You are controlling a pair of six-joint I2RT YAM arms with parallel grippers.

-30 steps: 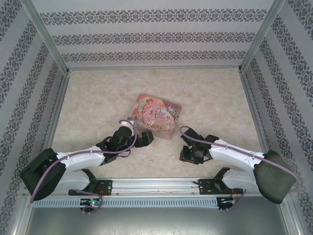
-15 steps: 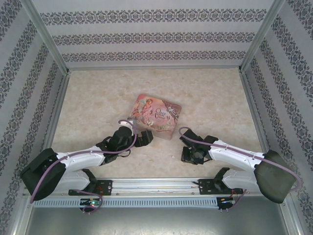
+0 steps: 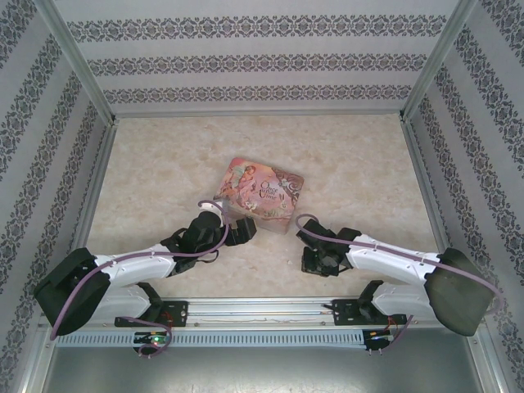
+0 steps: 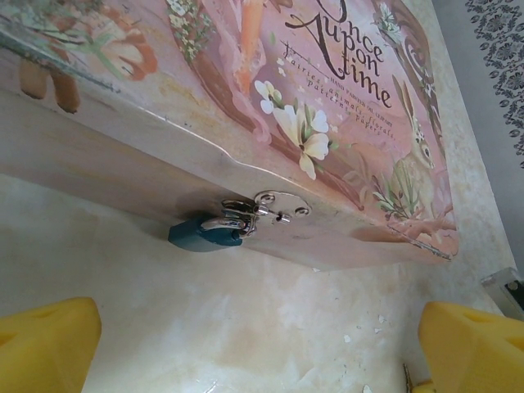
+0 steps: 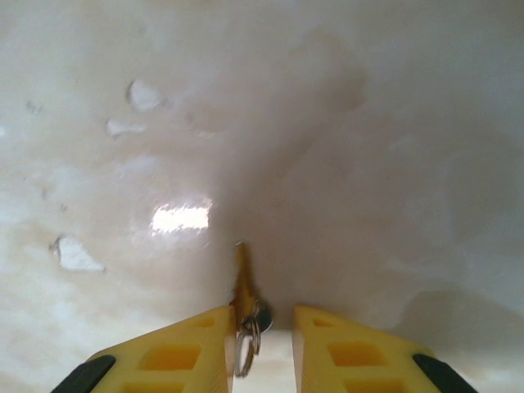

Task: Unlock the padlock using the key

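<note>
Left wrist view: left gripper (image 4: 262, 352) spread wide before the tiny teal padlock (image 4: 205, 233), which hangs by its silvery shackle from the hasp (image 4: 274, 209) of the smooth pink tin (image 4: 344, 131), probably placed to steady it. Right wrist view: right gripper (image 5: 264, 344), jaws close-set around the slim brass key (image 5: 242, 282) on the glossy table (image 5: 368, 164); whether they pinch it cannot be told.

1. A pale, marbled beige surface (image 3: 164, 164) lies inside the enclosure.
2. White walls (image 3: 262, 61) with dark ornamental bands stand on three sides.
3. Slanting metal posts (image 3: 76, 61) frame the far corners.
4. A bright glare patch (image 5: 180, 217) sits on the glossy surface.
</note>
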